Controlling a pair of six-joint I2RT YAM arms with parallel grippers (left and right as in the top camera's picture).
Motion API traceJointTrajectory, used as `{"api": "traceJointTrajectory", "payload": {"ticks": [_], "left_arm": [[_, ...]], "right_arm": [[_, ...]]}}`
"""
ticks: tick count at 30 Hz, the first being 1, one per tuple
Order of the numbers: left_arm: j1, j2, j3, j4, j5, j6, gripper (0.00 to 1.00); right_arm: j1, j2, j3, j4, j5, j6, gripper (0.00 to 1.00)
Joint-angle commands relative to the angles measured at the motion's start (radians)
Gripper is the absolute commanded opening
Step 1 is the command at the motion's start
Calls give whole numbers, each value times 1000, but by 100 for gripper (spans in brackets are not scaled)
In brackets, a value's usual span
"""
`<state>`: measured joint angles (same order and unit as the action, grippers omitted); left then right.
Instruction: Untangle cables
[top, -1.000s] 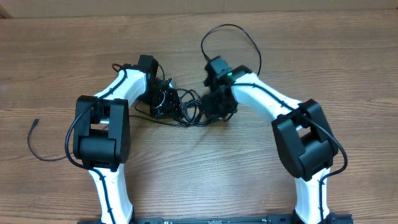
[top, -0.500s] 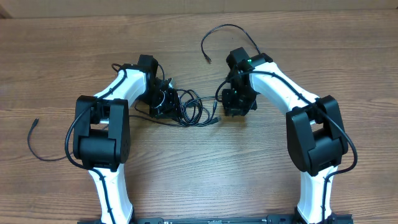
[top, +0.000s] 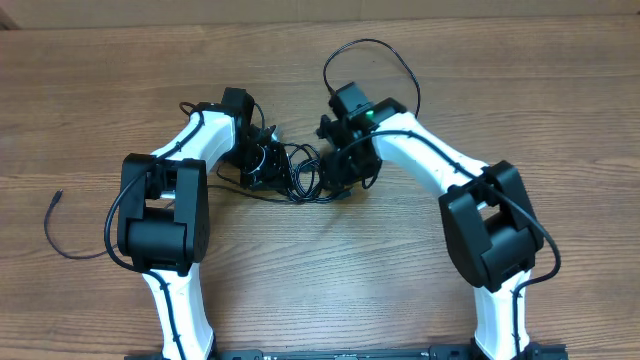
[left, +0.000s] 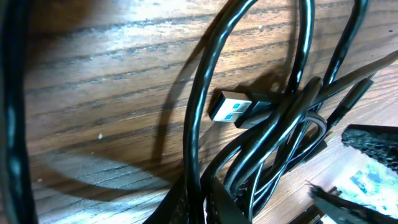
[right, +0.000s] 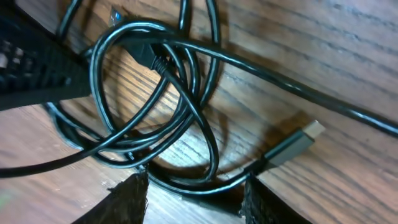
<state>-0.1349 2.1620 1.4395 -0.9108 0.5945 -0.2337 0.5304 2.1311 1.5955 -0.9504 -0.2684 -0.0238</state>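
**Fingers at the knot: left pinched shut, right apart**

Left fingers (top: 258, 158) are together at the left side of the cable tangle (top: 305, 172). In the left wrist view several strands run down into them, so I judge they are pinching part of the bunch. Right fingers (right: 127, 199) stand apart, straddling the lowest loop, with a silver-tipped plug (right: 292, 146) just beside one tip.

The tangle lies about mid-counter (top: 320, 290), between the two arms. One loose cable (top: 60, 225) lies near the left edge, and another (top: 375, 48) arcs toward the far edge.

Risks:
- Loops overlap closely under the right fingers. Closing on two strands instead of one would drag the whole coil and tighten it.
- The blue-tongued USB-A plug (left: 233, 107) sits inside a loop and could snag when pulled.
- The cord looks glossy, so the left pinch may slip and the bunch would slide without separating.
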Motion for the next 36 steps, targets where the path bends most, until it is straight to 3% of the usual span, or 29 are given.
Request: {"api": "traceJointTrajectory", "payload": {"ticks": [1, 10, 19, 20, 22, 25, 31, 36], "left_arm": [[10, 17, -6, 7, -107, 1, 12], [10, 17, -6, 7, -107, 1, 12], [10, 17, -6, 7, -105, 1, 12], [10, 17, -6, 7, -105, 1, 12], [10, 17, -6, 6, -105, 1, 12], [10, 17, -6, 5, -105, 1, 11], [12, 17, -6, 8, -109, 1, 10], [11, 17, -6, 18, -108, 1, 12]], "right_arm": [[40, -27, 4, 33, 148, -38, 51], [55, -27, -33, 116, 179, -38, 52], [54, 6, -39, 110, 179, -106, 43], [54, 8, -39, 110, 179, -106, 40], [51, 8, -39, 108, 179, -104, 22], [42, 8, -35, 81, 188, -94, 4], [-2, 8, -30, -23, 201, -29, 4], [-10, 8, -30, 3, 154, -49, 29]]}}
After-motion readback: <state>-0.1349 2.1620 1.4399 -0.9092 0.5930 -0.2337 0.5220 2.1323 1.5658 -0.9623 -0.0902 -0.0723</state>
